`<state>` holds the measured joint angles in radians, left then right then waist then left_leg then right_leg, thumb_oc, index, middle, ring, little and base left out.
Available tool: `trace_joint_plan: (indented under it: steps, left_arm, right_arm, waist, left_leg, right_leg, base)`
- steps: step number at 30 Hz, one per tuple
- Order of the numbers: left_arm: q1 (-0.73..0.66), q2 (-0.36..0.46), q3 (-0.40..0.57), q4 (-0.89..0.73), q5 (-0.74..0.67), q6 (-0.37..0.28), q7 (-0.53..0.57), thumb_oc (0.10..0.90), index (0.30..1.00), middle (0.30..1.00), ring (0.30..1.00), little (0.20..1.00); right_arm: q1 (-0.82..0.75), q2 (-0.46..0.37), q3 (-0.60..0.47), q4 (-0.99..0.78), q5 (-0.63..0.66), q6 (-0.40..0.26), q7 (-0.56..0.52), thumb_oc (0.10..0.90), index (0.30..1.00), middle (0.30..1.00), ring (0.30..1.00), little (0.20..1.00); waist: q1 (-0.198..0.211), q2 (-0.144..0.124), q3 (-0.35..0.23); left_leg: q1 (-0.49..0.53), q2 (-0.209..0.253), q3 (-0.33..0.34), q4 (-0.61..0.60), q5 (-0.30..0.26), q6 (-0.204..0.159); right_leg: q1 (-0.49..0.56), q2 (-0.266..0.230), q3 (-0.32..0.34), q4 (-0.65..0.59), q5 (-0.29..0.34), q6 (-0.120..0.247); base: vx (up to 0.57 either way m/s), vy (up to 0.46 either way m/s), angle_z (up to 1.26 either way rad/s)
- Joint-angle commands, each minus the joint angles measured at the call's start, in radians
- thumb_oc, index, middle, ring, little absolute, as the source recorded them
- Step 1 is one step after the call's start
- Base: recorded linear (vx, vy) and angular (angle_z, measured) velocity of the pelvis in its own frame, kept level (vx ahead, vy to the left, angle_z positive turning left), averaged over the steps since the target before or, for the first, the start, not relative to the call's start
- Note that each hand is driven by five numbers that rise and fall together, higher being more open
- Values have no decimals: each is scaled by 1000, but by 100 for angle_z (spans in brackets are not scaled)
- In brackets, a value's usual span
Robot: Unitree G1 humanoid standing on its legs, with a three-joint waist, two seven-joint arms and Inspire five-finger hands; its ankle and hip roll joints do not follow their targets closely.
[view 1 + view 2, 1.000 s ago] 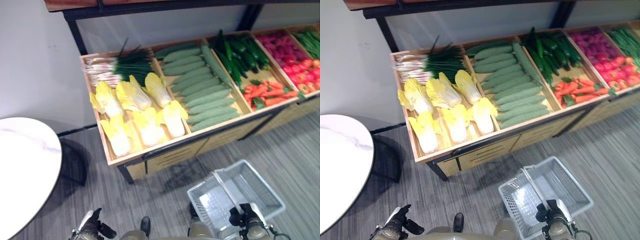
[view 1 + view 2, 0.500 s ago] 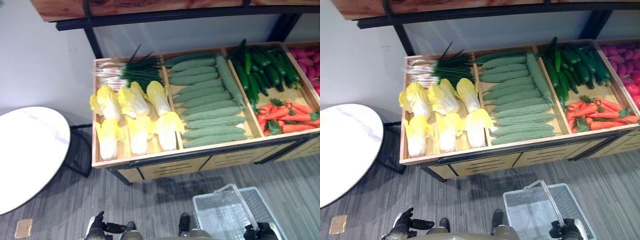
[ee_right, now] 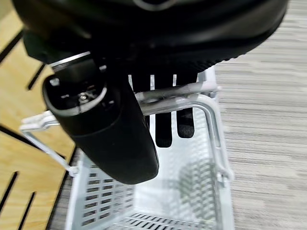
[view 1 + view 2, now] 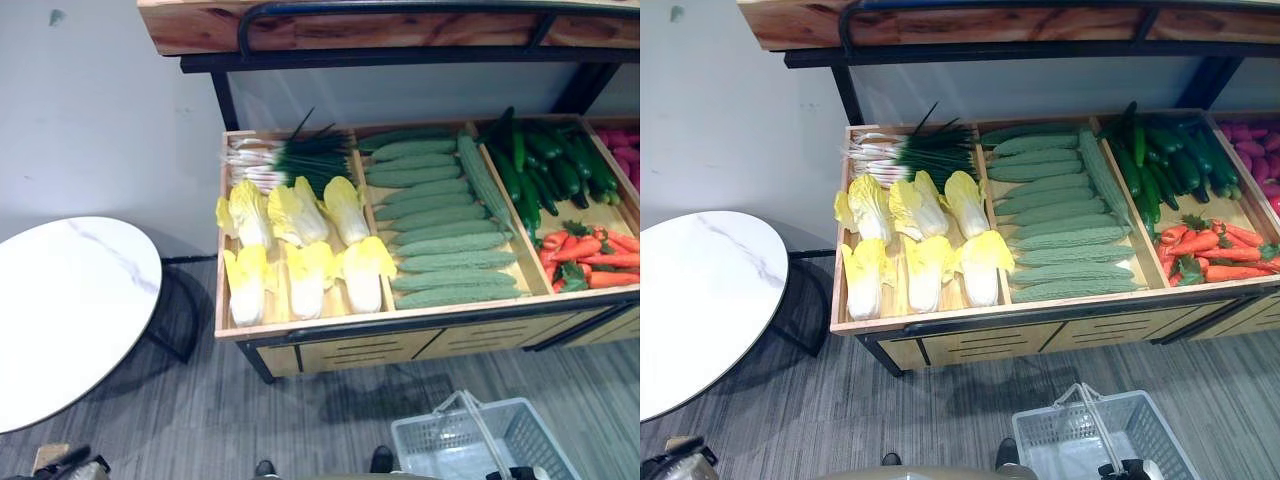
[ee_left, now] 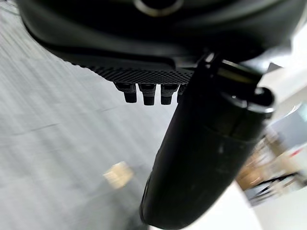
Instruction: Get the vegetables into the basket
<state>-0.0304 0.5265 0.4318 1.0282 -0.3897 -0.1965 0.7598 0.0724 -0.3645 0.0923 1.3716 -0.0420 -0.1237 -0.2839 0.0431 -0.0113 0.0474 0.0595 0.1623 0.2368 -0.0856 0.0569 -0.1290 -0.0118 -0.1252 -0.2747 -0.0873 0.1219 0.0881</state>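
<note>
A wooden stall (image 4: 330,325) holds the vegetables: yellow cabbages (image 4: 300,250), spring onions (image 4: 285,160), ridged green gourds (image 4: 440,230), dark cucumbers (image 4: 545,165) and carrots (image 4: 590,255). The pale grey mesh basket (image 4: 420,430) hangs low in front of the stall, empty inside. My right hand (image 3: 163,122) has its fingers curled round the basket's handle (image 3: 192,91), and it also peeks in at the right eye view's bottom edge (image 4: 1125,468). My left hand (image 5: 146,93) is at my lower left over the floor, with fingers open and nothing in it.
A round white marble table (image 4: 60,310) stands to the left of the stall. A wooden upper shelf (image 4: 350,25) on a black frame overhangs the stall's back. A small tan object (image 5: 119,173) lies on the grey floor.
The camera has swung, so the stall now sits squarer and more to the right. Both hands now show nearer the picture's bottom edge. The right hand still holds the basket.
</note>
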Motion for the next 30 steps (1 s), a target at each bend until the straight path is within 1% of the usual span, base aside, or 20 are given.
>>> trace_joint_plan:
  steps: [1,2,3,4,5,6,9,10,13,14,16,17,18,20,21,23,24,25,28,30]
  left_arm:
    - [26,90,24,-326,267,-112,171,900,1000,1000,1000,1000]
    - [41,48,11,-515,358,-88,157,900,1000,1000,1000,1000]
    - [24,8,-21,-751,471,-54,131,900,1000,1000,1000,1000]
    - [13,-8,-45,-793,484,-56,99,900,1000,1000,1000,1000]
    - [14,-12,-43,-800,486,-51,97,900,1000,1000,1000,1000]
    - [-2,-16,-77,-857,523,-65,69,900,1000,1000,1000,1000]
    - [-39,-32,-122,-886,530,-64,41,900,1000,1000,1000,1000]
    - [-69,-49,-169,-930,540,-65,14,900,1000,1000,1000,1000]
    - [-75,-77,-241,-998,552,-74,-61,900,1000,1000,1000,1000]
    - [-79,-83,-256,-998,549,-73,-74,900,1000,1000,1000,1000]
    - [-90,-99,-343,-994,552,-66,-147,900,1000,1000,1000,1000]
    - [-94,-109,-367,-985,542,-67,-162,900,1000,1000,1000,1000]
    - [-96,-109,-368,-983,541,-67,-162,900,1000,1000,1000,1000]
    - [-111,-116,-468,-956,534,-68,-241,900,1000,1000,1000,1000]
    - [-113,-116,-470,-953,534,-69,-241,900,1000,1000,1000,1000]
    - [-127,-130,-532,-890,541,-71,-266,900,1000,1000,1000,1000]
    - [-129,-130,-533,-888,541,-72,-265,900,1000,1000,1000,1000]
    - [-134,-155,-551,-855,524,-62,-258,900,1000,1000,1000,1000]
    - [-139,-162,-565,-832,532,-55,-256,900,1000,1000,1000,1000]
    - [-150,-173,-574,-781,545,-41,-243,900,1000,1000,1000,1000]
  right_arm:
    - [0,-28,-28,11,-10,-34,-66,400,300,300,300,300]
    - [8,-24,-34,16,-13,-30,-60,400,300,300,300,300]
    - [5,-28,-30,23,-23,-23,-54,400,300,300,300,300]
    - [-2,-27,-22,26,-28,-17,-48,400,300,300,300,300]
    - [-3,-29,-24,26,-29,-17,-48,400,300,300,300,300]
    - [-15,-34,-11,24,-40,-11,-43,400,300,300,300,300]
    - [-30,-36,14,3,-58,-11,-37,400,300,300,300,300]
    - [-35,-35,27,-4,-66,-12,-35,400,300,300,300,300]
    - [-47,-34,44,-27,-77,-17,-28,400,300,300,300,300]
    - [-49,-37,45,-33,-78,-17,-27,400,300,300,300,300]
    - [-56,-33,61,-66,-79,-24,-19,400,300,300,300,300]
    - [-57,-33,64,-70,-79,-25,-18,400,300,300,300,300]
    - [-56,-33,63,-71,-79,-25,-17,400,300,300,300,300]
    - [-56,-31,76,-85,-79,-30,-12,400,300,300,300,300]
    - [-56,-32,75,-85,-79,-30,-12,400,300,300,300,300]
    - [-59,-28,79,-71,-77,-29,-12,400,300,300,300,300]
    - [-59,-28,78,-71,-77,-29,-12,400,300,300,300,300]
    - [-63,-23,83,-65,-77,-27,-15,400,300,300,300,300]
    - [-63,-21,85,-62,-80,-25,-19,400,300,300,300,300]
    - [-61,-19,93,-61,-88,-25,-25,400,300,300,300,300]
  waist:
    - [-3,-52,-13]
    - [-1,-58,-14]
    - [-2,-58,-13]
    - [-4,-59,-13]
    - [-3,-57,-13]
    - [-12,-57,-12]
    - [-22,-54,-13]
    - [-28,-52,-11]
    - [-45,-51,-11]
    - [-45,-50,-11]
    - [-64,-50,-7]
    - [-67,-50,-7]
    - [-65,-49,-7]
    - [-82,-48,-4]
    - [-80,-48,-4]
    - [-90,-45,-6]
    - [-88,-45,-6]
    - [-94,-45,-5]
    - [-95,-45,-3]
    - [-99,-46,-1]
  left_leg:
    - [-42,42,-61,-2,20,-43]
    - [-55,39,-73,-2,25,-40]
    - [-58,39,-81,-2,24,-38]
    - [-61,39,-82,-2,24,-37]
    - [-61,39,-82,-2,24,-37]
    - [-61,41,-79,-2,24,-37]
    - [-59,43,-66,-2,23,-38]
    - [-54,44,-60,-2,20,-38]
    - [-49,47,-46,-2,19,-36]
    - [-46,48,-40,-2,19,-36]
    - [-37,53,-22,-2,16,-34]
    - [-34,53,-17,-2,15,-34]
    - [-33,53,-15,-2,15,-34]
    - [-26,60,2,-2,15,-34]
    - [-25,60,3,-2,14,-34]
    - [-21,63,13,-2,14,-35]
    - [-21,64,14,-2,14,-35]
    - [-20,65,19,-2,14,-35]
    - [-18,67,24,-2,15,-36]
    - [-17,71,29,-2,16,-37]
  right_leg:
    - [11,-118,0,0,14,128]
    - [6,-122,-8,0,18,128]
    - [9,-124,-14,0,17,128]
    - [9,-125,-14,0,19,127]
    - [8,-125,-14,0,19,127]
    - [6,-127,-10,0,20,127]
    - [1,-126,5,0,21,126]
    - [-1,-124,13,0,23,125]
    - [-12,-121,28,0,26,123]
    - [-15,-120,34,0,27,123]
    - [-24,-114,52,0,28,121]
    - [-27,-112,57,0,29,120]
    - [-27,-112,59,0,29,120]
    - [-39,-105,79,0,32,119]
    - [-40,-105,80,0,32,119]
    - [-47,-99,89,0,32,119]
    - [-48,-99,90,0,32,119]
    - [-53,-96,96,0,33,118]
    - [-59,-92,103,0,32,117]
    - [-63,-88,107,0,30,115]
  base:
    - [-39,-11,22]
    - [-23,-24,31]
    - [-42,-19,25]
    - [-15,-11,16]
    - [-29,-1,8]
    - [-27,4,8]
    - [-14,5,-3]
    - [-7,3,-11]
    - [-12,-8,-19]
    - [-13,-16,-28]
    - [-8,-21,-20]
    - [-2,-14,-35]
    - [-8,-22,-40]
    - [-6,-33,-33]
    - [7,-27,-8]
    - [9,-25,-15]
    - [13,-44,-23]
    - [11,-38,-18]
    - [11,-31,-12]
    - [15,-46,-17]
